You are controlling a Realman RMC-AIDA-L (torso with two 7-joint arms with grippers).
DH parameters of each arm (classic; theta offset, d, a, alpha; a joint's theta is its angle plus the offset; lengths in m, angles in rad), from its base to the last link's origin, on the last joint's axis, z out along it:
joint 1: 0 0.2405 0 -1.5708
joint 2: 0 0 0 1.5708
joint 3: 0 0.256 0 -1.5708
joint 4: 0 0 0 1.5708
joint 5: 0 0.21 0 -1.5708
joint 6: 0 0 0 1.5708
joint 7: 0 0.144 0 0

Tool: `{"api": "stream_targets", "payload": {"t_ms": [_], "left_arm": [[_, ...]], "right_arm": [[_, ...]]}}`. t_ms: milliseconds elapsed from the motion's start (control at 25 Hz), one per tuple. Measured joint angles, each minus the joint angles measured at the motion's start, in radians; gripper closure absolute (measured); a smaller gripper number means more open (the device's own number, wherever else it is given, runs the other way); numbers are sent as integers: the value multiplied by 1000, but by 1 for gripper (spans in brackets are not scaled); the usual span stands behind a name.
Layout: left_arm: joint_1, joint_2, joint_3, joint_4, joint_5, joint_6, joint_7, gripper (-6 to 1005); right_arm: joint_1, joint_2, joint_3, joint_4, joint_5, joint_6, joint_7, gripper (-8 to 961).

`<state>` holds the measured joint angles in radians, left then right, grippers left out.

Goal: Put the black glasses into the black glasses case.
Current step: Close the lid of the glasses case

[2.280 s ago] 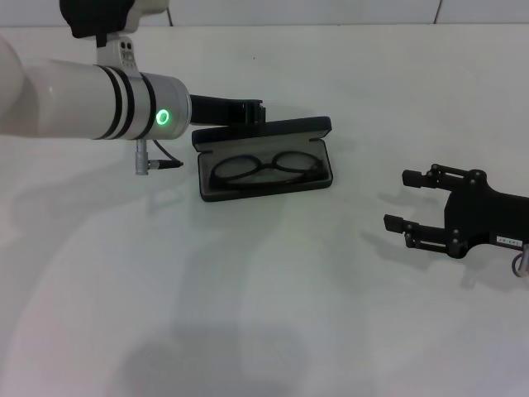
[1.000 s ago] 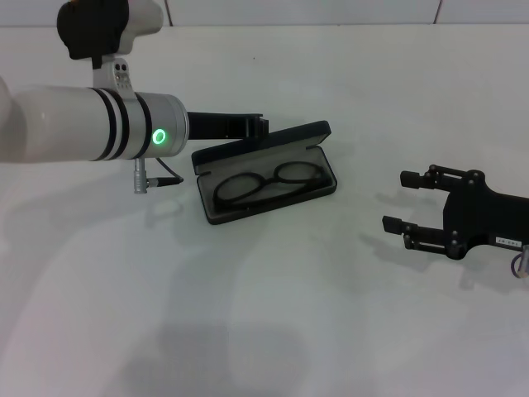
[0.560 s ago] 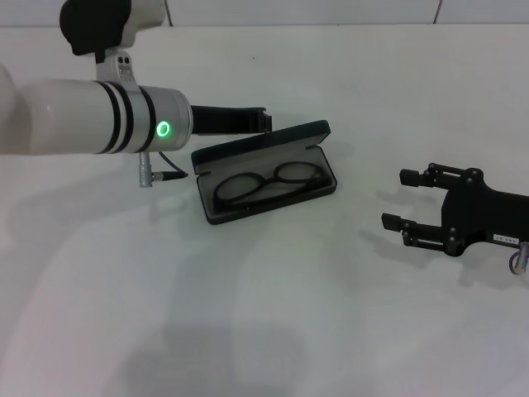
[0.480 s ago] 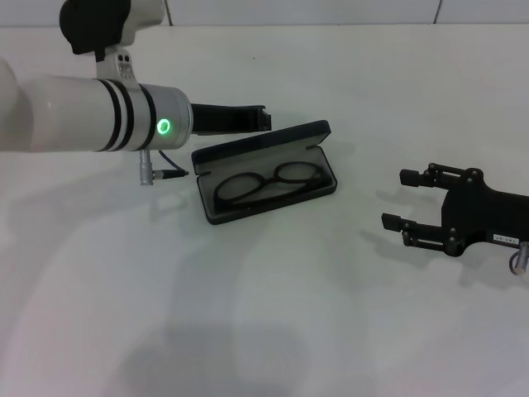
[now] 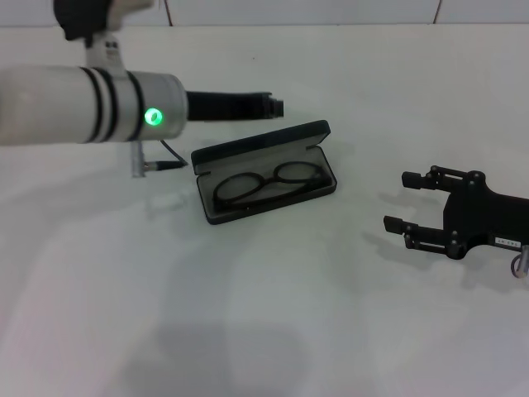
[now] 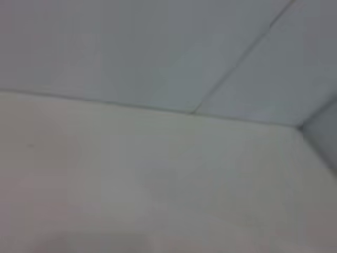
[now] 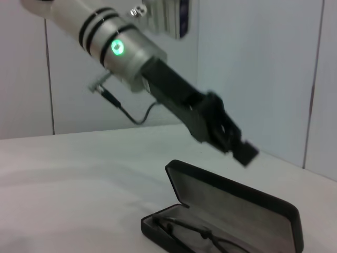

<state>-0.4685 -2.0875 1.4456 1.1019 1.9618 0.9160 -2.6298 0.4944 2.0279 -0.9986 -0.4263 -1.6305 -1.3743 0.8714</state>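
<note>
The black glasses case (image 5: 263, 137) lies open on the white table, its lid standing up along the far edge. The black glasses (image 5: 269, 182) lie inside on the grey lining, lenses flat. My left gripper (image 5: 273, 106) hovers just behind and above the lid, apart from it. The right wrist view shows that left gripper (image 7: 234, 142) above the open case (image 7: 237, 205), with the glasses (image 7: 192, 232) inside. My right gripper (image 5: 402, 201) hovers open and empty above the table, to the right of the case. The left wrist view shows only table and wall.
A grey cable plug (image 5: 140, 161) hangs under my left forearm (image 5: 83, 103), left of the case. The white table (image 5: 273, 314) spreads out in front of the case. A tiled wall (image 5: 331, 10) stands behind the table.
The case has turned slightly with its left end now nearer to me. My left arm has since lifted and its gripper has moved a little right, away from the lid. The right arm has stayed put.
</note>
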Motion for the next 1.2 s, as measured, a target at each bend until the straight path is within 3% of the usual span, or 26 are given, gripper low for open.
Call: {"api": "stream_targets", "payload": {"t_ms": [360,520,600,800,1200], "left_arm": [[52,2,-362,25,-66,449,383,976],[92,17,-415,39,-58,573,490,976],[111,21,-413,31,-43,583,543,976],[125,2,-416,-42,27,542,634,977],[75,-1,-415,-251,3,351,672,977]], "right_arm": [[-5,0,1,-1,0,0,0,260],[-8,0,3,-6,0,0,0,260],[-8,0,5,-7,0,0,0,260],[-6,0,10,-8,0,0,0,260],[-4,0,8,-9,0,0,0,259]]}}
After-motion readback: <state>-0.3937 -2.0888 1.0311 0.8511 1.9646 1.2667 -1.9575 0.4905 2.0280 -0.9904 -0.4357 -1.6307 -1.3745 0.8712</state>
